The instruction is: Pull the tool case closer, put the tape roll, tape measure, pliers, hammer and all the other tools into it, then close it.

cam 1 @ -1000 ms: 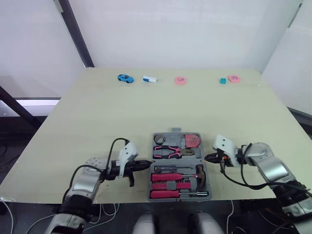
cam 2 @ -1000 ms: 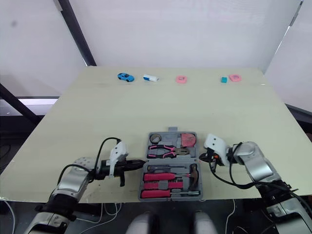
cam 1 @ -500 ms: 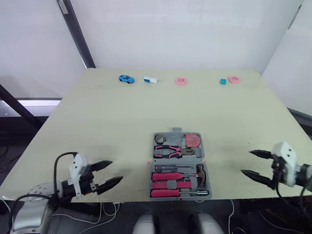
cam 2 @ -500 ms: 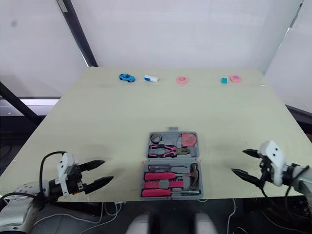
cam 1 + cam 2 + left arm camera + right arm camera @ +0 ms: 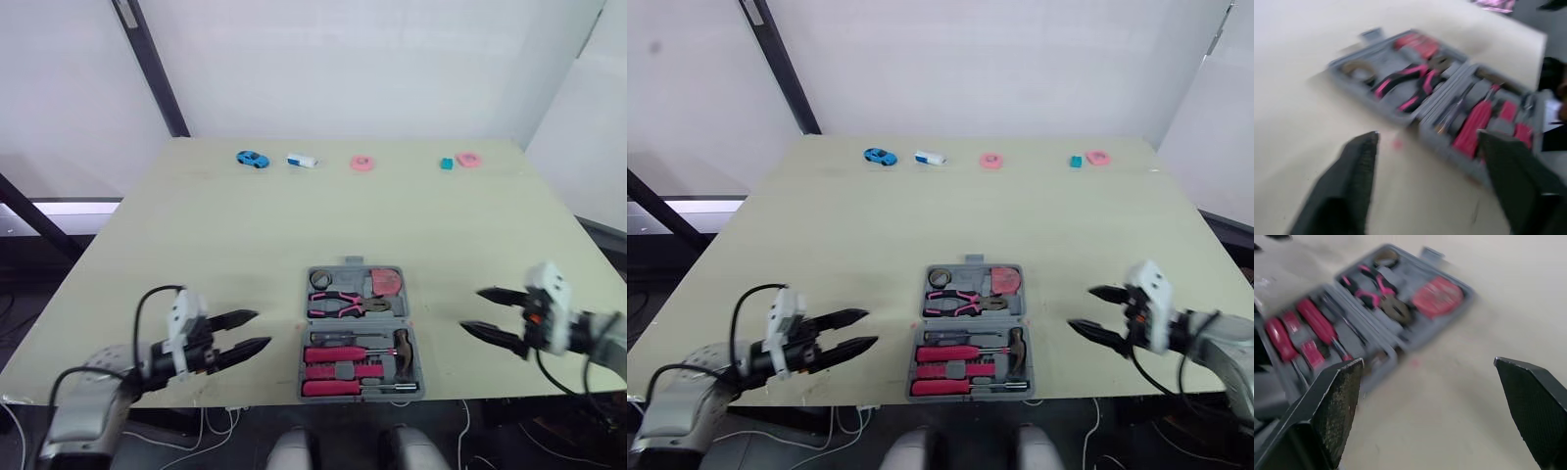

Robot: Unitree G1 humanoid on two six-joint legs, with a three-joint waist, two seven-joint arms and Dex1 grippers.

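At table [image 5: 294, 225] front edge, tool case [image 5: 357, 333] open, long axis front-to-back (tab far); left claw [image 5: 261, 328], right claw [image 5: 471, 310] wide.

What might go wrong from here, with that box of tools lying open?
The tool case sits at the table's front edge, so a push while folding it shut might slide it off. The pliers or hammer could stop it closing if not seated.

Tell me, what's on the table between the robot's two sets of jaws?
The open tool case lies between the left gripper and right gripper, both with jaws open. Bare table flanks it on each side, as the eye views show.
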